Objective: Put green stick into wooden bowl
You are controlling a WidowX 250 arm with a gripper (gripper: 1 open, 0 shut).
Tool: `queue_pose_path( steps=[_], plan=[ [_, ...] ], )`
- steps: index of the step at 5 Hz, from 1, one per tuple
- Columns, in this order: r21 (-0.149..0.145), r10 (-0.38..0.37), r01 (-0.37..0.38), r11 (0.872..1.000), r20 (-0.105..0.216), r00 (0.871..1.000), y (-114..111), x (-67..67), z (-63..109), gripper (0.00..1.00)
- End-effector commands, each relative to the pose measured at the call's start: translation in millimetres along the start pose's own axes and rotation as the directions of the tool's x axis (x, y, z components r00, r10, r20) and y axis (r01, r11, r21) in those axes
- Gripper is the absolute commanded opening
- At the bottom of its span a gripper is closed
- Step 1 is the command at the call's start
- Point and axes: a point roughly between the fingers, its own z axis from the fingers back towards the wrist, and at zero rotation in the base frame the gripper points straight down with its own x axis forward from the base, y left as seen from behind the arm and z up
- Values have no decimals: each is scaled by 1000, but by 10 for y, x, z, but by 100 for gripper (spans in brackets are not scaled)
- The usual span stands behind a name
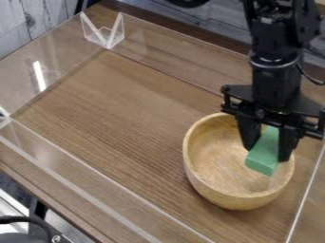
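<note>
Overlapping bowl's (193, 173) right rim: green stick (264, 152).

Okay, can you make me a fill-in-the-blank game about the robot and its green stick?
1. The stick that the robot's hand holds is colored ____.
2. The round thing under the stick is a wooden ____.
3. The robot's arm is mostly the color ____.
4. The table is brown and made of something that looks like ____.

Missing words: green; bowl; black; wood.
</note>
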Motion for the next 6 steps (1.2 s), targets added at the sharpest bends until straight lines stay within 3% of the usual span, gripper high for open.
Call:
queue_pose_path(
  steps=[1,2,3,5,6],
  plan=[
    [-1,3,-3,1000,16,1000,17,32,72,100],
    [-1,11,-11,1000,7,1000,40,24,102,100],
    [-7,11,-11,1000,23,1000,56,45,178,100],
    [-21,10,-9,1000,66,998,86,87,379,100],
    [-37,21,-17,999,101,995,161,105,618,100]
  ],
)
